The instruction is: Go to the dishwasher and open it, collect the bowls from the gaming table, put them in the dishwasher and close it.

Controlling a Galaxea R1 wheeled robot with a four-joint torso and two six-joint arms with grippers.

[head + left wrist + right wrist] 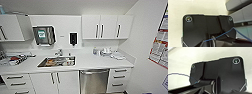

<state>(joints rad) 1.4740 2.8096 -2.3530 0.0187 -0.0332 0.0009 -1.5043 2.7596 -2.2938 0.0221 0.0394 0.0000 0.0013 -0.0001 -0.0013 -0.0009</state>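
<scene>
The dishwasher (94,81) stands under the white counter, right of centre in the head view. Its brushed steel front is closed, with a bar handle and a dark strip along the top edge. It sits between white cabinet doors on its left and a stack of drawers on its right. The wrist views show the robot's dark plate against pale surfaces. Bowls and the gaming table are out of view.
A steel sink (57,61) with things in it is set in the counter (100,62), left of the dishwasher. Bottles and dishes (107,52) stand at the counter's back right. White wall cabinets (107,27) hang above. A wall with posters (160,50) closes the right side.
</scene>
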